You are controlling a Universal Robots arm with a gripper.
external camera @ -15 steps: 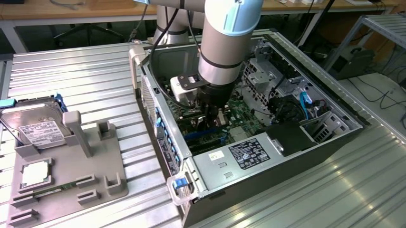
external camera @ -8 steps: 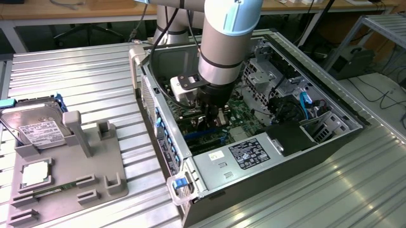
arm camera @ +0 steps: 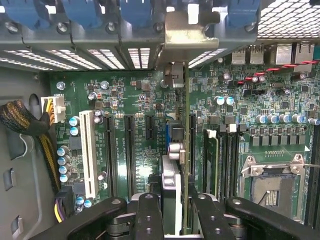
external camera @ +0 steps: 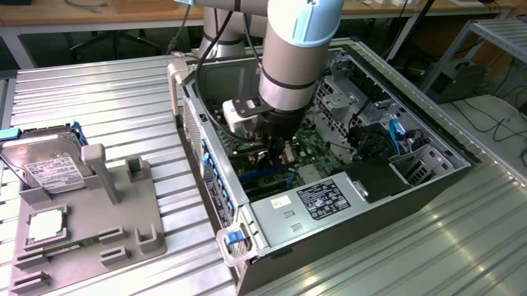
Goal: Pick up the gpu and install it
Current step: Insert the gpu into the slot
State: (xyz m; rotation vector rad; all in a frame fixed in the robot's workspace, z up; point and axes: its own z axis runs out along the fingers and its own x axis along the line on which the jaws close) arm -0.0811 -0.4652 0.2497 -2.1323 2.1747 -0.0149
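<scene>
- Ribbed metal table (external camera: 99, 92) fills the exterior view, with desks and cables behind it along the upper edge of the frame.
- An open computer case (external camera: 428, 142) lies on its side at the centre and right of that frame, and my arm comes down into it from the top.
- Down among the boards sits my gripper (external camera: 276, 157), at the middle of the frame.
- My jaws are pinching the graphics card (arm camera: 175, 149); one black finger (arm camera: 150, 215) presses each face of it.
- I see the card edge-on, standing upright over the green motherboard (arm camera: 125, 90), in line with one of the long black slots. Whether it is seated in that slot I cannot tell.
- Its silver bracket (arm camera: 192, 30) reaches the row of slot openings in the case's rear wall.
- Beside the card lie a white slot (arm camera: 89, 152) on one side and the bare processor socket (arm camera: 272, 180) on the other.
- At the lower left of the exterior view, well apart from the case, a grey holder (external camera: 123, 209) carries a hard drive (external camera: 45, 163) and a memory stick (external camera: 62, 248).
</scene>
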